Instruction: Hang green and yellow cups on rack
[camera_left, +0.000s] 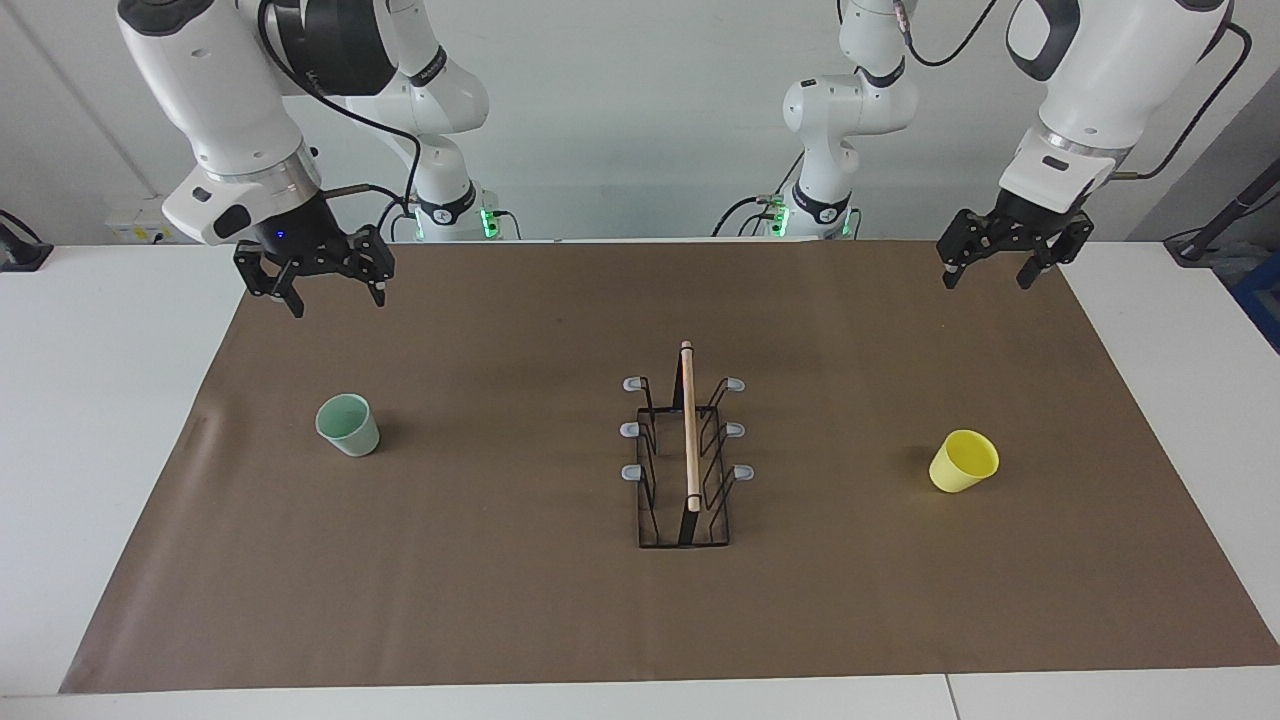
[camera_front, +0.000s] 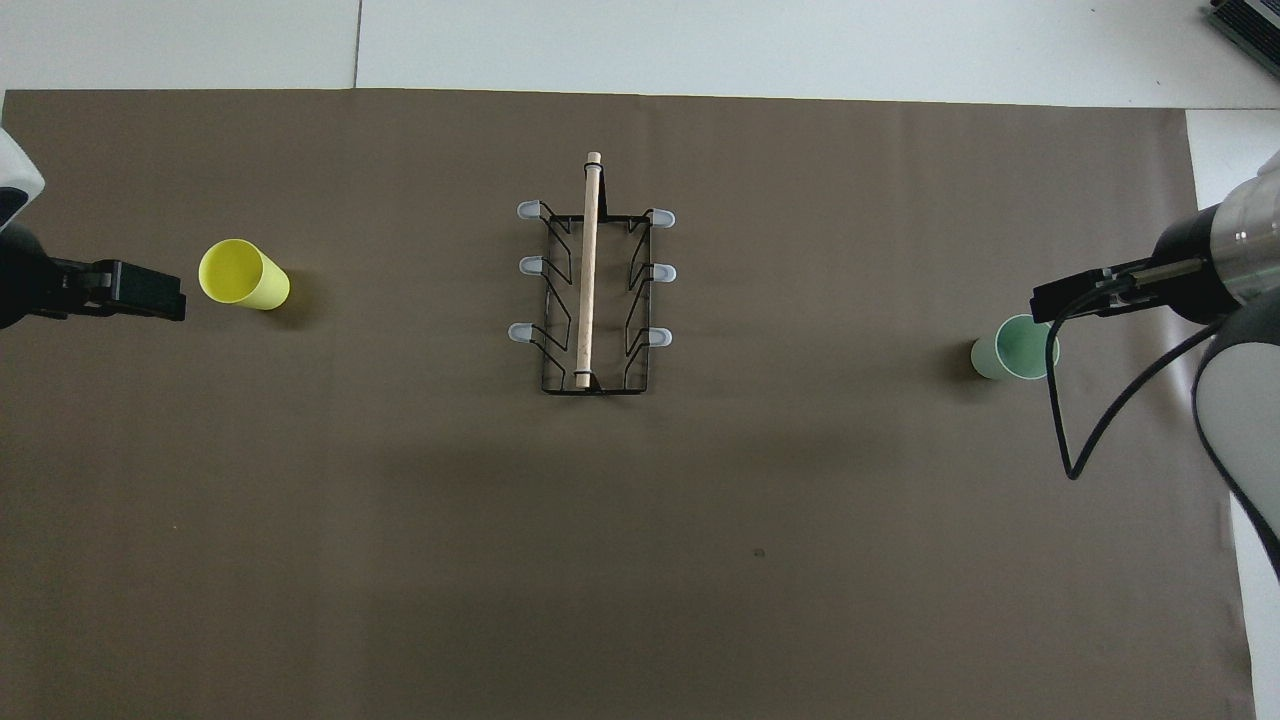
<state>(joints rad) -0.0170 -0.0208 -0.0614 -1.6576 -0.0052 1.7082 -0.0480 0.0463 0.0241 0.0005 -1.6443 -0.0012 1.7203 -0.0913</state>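
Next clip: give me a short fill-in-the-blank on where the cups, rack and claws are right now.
1. The cup toward the left arm's end of the table is ____ in colour.
2. The rack stands between the green cup and the yellow cup, with ____ cups hanging on it.
3. The left claw and the right claw are both up in the air, open, holding ____.
4. The light rod along the rack's top is made of ____.

Missing words: yellow; no; nothing; wood
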